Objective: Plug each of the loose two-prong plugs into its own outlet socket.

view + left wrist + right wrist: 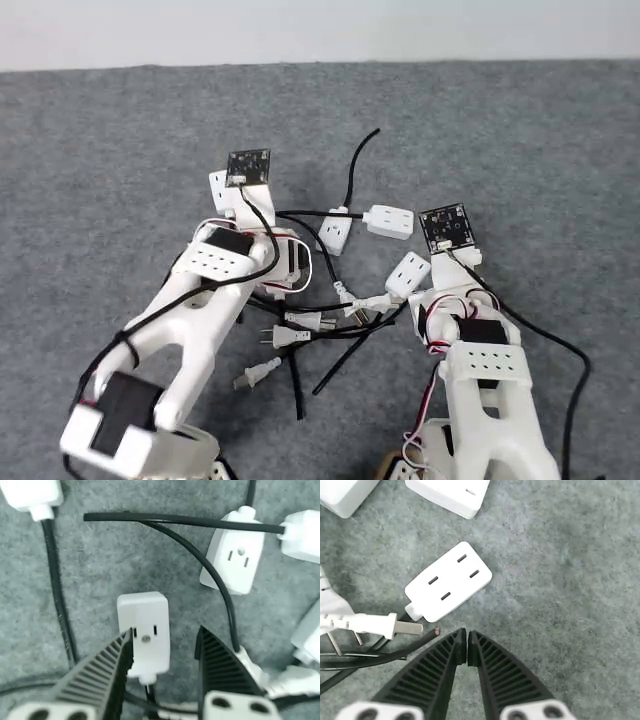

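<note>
Black cords point(175, 521) are crossing the grey surface point(100, 565) near your left hand point(165, 635), which is straddling a white outlet socket point(143, 630), partly open; your right hand point(467, 635) is hovering closed, empty.

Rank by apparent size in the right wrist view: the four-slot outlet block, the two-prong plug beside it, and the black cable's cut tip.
1. four-slot outlet block, clearly largest
2. two-prong plug, slimmer
3. black cable's cut tip, tiny
</note>
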Controlling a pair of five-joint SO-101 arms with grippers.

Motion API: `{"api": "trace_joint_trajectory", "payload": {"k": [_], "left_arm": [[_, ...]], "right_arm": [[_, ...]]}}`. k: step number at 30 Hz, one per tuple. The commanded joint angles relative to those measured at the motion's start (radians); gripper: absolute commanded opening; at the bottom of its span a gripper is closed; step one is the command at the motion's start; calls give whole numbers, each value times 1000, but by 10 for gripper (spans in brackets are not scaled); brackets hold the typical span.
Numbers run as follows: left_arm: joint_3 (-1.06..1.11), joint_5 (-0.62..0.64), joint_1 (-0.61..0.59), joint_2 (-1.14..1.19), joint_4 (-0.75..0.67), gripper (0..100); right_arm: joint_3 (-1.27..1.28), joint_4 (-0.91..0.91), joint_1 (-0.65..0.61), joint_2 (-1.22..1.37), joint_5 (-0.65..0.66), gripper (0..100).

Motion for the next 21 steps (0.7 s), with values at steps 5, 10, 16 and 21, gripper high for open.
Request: {"api": "trace_joint_trajectory", "payload": {"k": [5, 10, 16, 21], "left_arm": [[-22, 15, 9, 101, -115, 192], [-15, 15, 11, 95, -112, 192], [-13, 64, 40, 95, -64, 191], [19, 100, -3, 95, -57, 191]], "right_arm": [[-11, -22, -8, 2, 12, 9], [-11, -22, -8, 2, 12, 9], [-11, -22, -8, 2, 12, 9], [-12, -22, -8, 2, 12, 9]]}}
